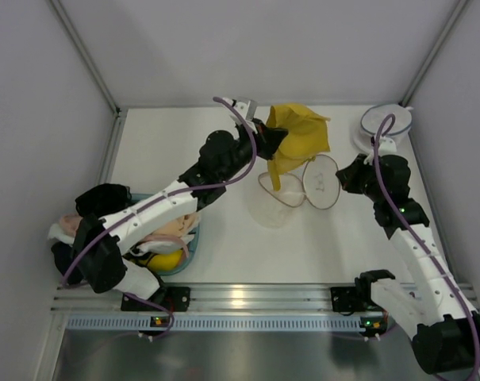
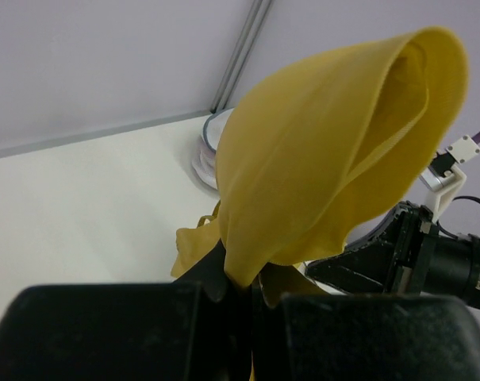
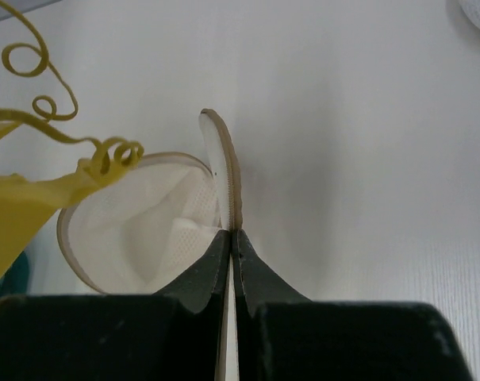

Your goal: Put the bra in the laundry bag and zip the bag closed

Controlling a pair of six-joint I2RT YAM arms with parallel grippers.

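Left gripper (image 1: pixel 265 136) was clamped on the bra (image 1: pixel 299 136), which was held lifted off the table (image 1: pixel 247 254). The yellow fabric hung just ahead and to the right of the fingers. From the left wrist view, the jaws were pinched nearly together at the left gripper (image 2: pixel 240 279) on a low fold of the bra (image 2: pixel 327 151). One cup bulged upward ahead. A blue-rimmed bag (image 2: pixel 208 147) sat well beyond it.

Right gripper (image 1: pixel 343 176) was closed on the lid (image 1: pixel 321 182) of the laundry bag (image 1: pixel 275 205). In the right wrist view, the right gripper (image 3: pixel 233 238) had the lid (image 3: pixel 224 159) standing on edge, its tan rim thin between the pads. The bag's open mesh bowl (image 3: pixel 144 226) lay just left of the fingers. Only the top view showed the lid's dark mark; the bra's tail dangled over the bowl's far rim. Contact there could not be told.
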